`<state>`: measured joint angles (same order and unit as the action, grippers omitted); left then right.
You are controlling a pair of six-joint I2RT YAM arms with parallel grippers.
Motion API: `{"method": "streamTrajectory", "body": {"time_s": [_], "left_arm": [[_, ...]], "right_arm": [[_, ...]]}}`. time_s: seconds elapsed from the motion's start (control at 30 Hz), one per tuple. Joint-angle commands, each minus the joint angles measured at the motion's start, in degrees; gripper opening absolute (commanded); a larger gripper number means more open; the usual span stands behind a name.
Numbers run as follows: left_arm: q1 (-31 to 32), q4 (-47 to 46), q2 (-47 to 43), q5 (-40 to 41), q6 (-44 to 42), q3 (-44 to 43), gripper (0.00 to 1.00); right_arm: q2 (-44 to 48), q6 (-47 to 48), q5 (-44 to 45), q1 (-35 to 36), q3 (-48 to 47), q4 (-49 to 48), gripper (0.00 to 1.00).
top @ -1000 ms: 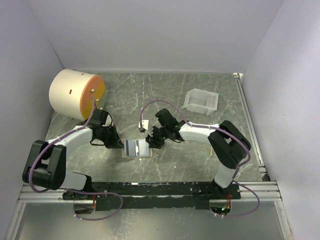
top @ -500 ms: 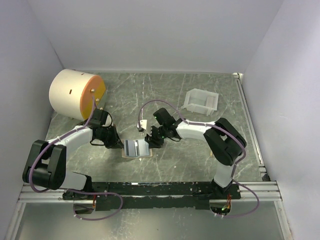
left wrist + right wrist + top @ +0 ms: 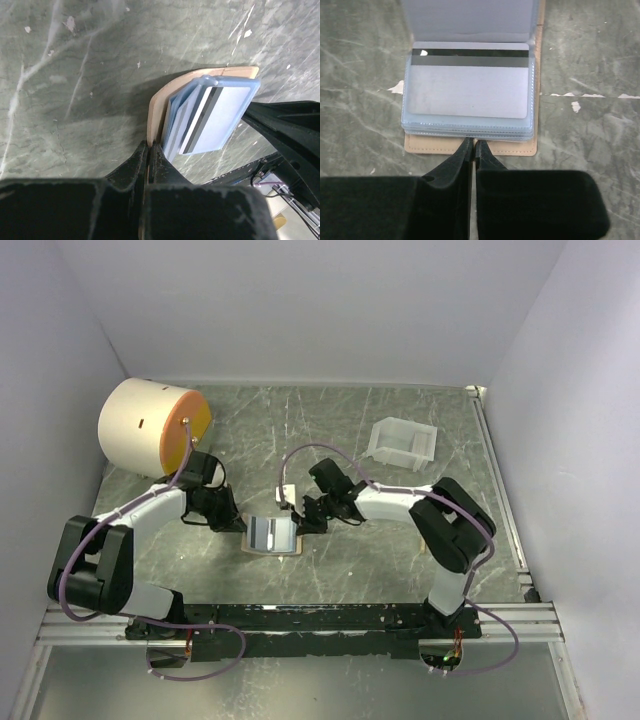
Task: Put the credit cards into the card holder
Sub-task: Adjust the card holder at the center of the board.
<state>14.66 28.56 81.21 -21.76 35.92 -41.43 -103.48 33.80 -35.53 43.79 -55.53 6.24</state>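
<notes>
The tan card holder [image 3: 270, 534] lies open on the table between my arms. Its pale blue pockets [image 3: 215, 117] fan up, and a greyish credit card with a dark stripe [image 3: 470, 85] sits inside the top pocket. My left gripper [image 3: 149, 146] is shut on the holder's tan cover [image 3: 155, 107] at its left edge; it also shows in the top view [image 3: 240, 527]. My right gripper [image 3: 473, 145] is shut, its tips over the tan edge [image 3: 420, 145] and touching the pockets' near rim, with nothing seen between them. It also shows in the top view [image 3: 301, 522]. No loose card shows.
A big cream cylinder with an orange face [image 3: 150, 427] lies at the back left, close to my left arm. A white box-like tray [image 3: 403, 443] stands at the back right. Pale walls enclose the table on three sides.
The holder and my left gripper have barely moved. My right gripper has stayed at the holder's right edge with only small movement.
</notes>
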Motion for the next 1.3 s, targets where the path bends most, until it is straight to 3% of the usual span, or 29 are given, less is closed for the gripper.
{"method": "streamTrajectory", "body": {"time_s": [0.0,0.23,0.37,0.8,0.97,1.27], "left_arm": [[-0.5,2.0,0.5,2.6,-0.9,-1.6,0.07],[-0.8,2.6,1.6,4.1,-0.8,-2.1,0.07],[-0.8,3.1,1.9,5.4,-0.9,-2.6,0.07],[-0.9,3.1,2.4,5.8,-0.9,-2.4,0.07],[-0.9,3.1,2.7,5.7,-1.0,-2.3,0.07],[-0.9,3.0,3.0,5.7,-0.9,-2.3,0.07]], "right_arm": [[4.2,1.8,-3.4,-0.4,3.8,-3.2,0.0],[8.5,5.6,-5.2,-1.6,7.0,-0.7,0.0],[12.3,3.7,-7.4,-1.6,9.5,-4.0,0.0],[18.4,-9.5,-8.8,-1.5,22.1,-29.3,0.0],[17.7,-15.3,-4.7,-1.6,25.1,-37.7,0.0],[17.0,-35.1,7.9,-1.4,33.2,-60.5,0.0]]}}
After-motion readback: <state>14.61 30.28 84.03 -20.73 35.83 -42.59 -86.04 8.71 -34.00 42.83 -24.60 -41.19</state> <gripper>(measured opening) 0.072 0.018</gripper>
